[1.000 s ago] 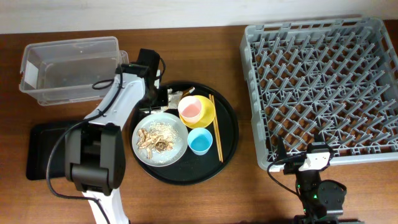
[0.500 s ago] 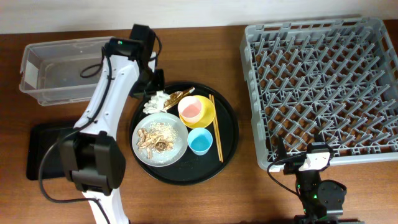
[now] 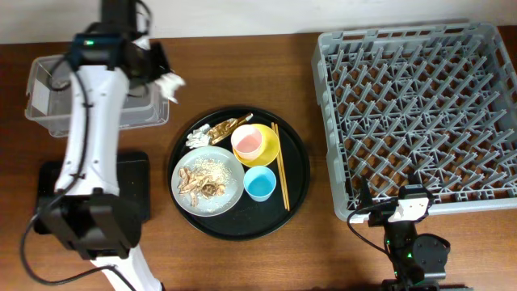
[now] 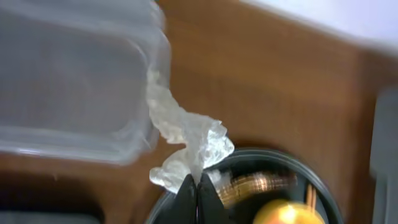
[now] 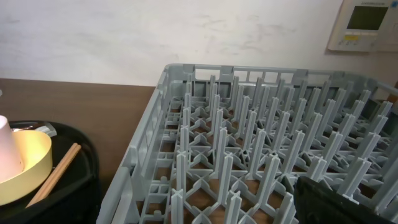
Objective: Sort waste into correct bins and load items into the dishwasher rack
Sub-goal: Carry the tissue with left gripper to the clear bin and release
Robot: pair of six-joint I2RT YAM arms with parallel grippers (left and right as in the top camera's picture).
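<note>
Brown wood-grain table [image 3: 319,250] fills the overhead view, with a strip of white wall [image 3: 242,16] along the far edge. At far left stands the clear tub [image 3: 48,93]; below it lies the shallow black tray [image 3: 133,182]. The left gripper [image 3: 157,71] is above the tub's right end, pinching a crumpled white napkin [image 3: 170,81] that hangs at the rim. Centre table holds the round black tray [image 3: 300,166], carrying the grey plate [image 3: 230,194] with food bits [image 3: 202,178], the yellow bowl [image 3: 272,149] with the pink cup [image 3: 249,141] inside, the blue cup [image 3: 259,184], the chopsticks [image 3: 280,166], a second napkin [image 3: 199,137] and a brown scrap [image 3: 230,125]. The dishwasher rack [image 3: 420,113] occupies the right side, with no dishes in it. The right gripper [image 3: 392,206] sits just before the rack's near edge, jaws spread wide and holding nothing. In the blurred left wrist view, the fingertips are closed tight on the napkin's lower end, its upper end lying at the tub's corner; contact cannot be confirmed. The right wrist view shows a plain white wall with a wall panel [image 5: 364,25] upper right, rack pegs ahead, and bowl, cup and chopsticks at far left.
</note>
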